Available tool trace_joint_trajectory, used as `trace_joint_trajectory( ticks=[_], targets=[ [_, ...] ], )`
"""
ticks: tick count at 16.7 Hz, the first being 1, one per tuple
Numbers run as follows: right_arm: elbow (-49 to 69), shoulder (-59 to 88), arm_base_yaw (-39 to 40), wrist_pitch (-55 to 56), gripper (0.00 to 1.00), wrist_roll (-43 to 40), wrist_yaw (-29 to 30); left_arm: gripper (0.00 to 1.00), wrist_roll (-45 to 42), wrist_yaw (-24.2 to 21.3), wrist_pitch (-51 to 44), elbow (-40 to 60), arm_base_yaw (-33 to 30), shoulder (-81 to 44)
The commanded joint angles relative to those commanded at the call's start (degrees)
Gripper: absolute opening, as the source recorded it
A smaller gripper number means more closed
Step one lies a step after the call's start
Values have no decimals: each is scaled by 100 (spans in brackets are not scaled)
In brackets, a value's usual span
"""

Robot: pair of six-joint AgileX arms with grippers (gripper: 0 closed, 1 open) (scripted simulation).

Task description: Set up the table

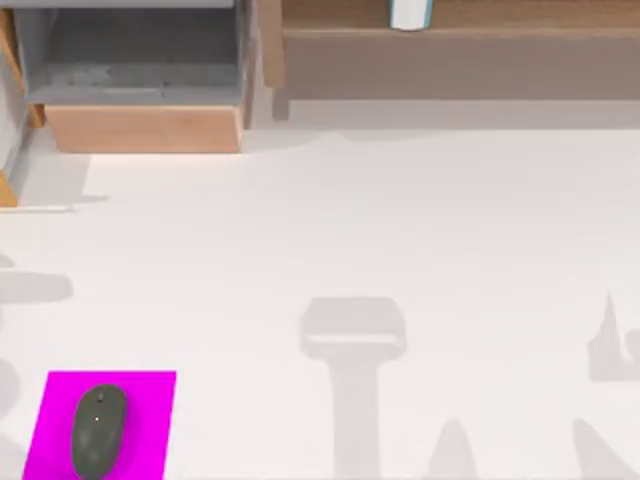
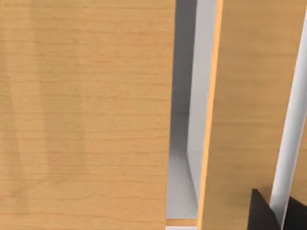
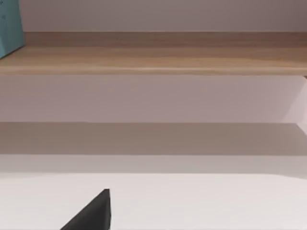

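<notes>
A large white table (image 1: 400,230) spreads across the top view, its matte surface reaching from the near edge back to the furniture along the far side. At the near left corner of the table lies a bright magenta mat (image 1: 150,425), flat on the surface. A dark grey computer mouse (image 1: 98,430) rests on the mat, toward its left half, with its long axis running roughly front to back.

Along the far side stands a light-wood and grey shelf unit (image 1: 140,90). Its left part is an open grey compartment with a wooden front lip. To the right, a long wooden shelf (image 1: 480,50) runs to the table's right edge, and a small white and teal object (image 1: 410,14) stands on it at the far edge of the view.

Soft grey shadows of the 2 arms fall on the table, near the middle and at the right.

In the left wrist view, wooden panels (image 2: 86,115) of the shelf unit sit close to the camera, with a narrow white gap between them. Dark tips of the left gripper's fingers (image 2: 261,213) show at 1 corner.

In the right wrist view, the wooden shelf (image 3: 153,57) crosses above the white table, with a teal object (image 3: 9,26) at 1 end. A dark fingertip (image 3: 93,213) of the right gripper shows at the edge.

I cannot tell whether either claw is spread or pressed together.
</notes>
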State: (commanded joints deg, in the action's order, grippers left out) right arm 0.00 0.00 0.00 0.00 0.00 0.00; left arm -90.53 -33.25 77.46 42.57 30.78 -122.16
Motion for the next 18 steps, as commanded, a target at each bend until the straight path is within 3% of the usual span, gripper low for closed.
trace_joint_trajectory(
  ticks=[8, 14, 18],
  targets=[
    [0, 0, 0, 0, 100, 0, 0, 0, 24, 468, -692, 1289, -455, -557],
    [0, 0, 0, 0, 100, 0, 0, 0, 37, 488, -790, 1381, -485, -634],
    [0, 0, 0, 0, 100, 0, 0, 0, 36, 626, -1117, 2085, -651, -939]
  ],
)
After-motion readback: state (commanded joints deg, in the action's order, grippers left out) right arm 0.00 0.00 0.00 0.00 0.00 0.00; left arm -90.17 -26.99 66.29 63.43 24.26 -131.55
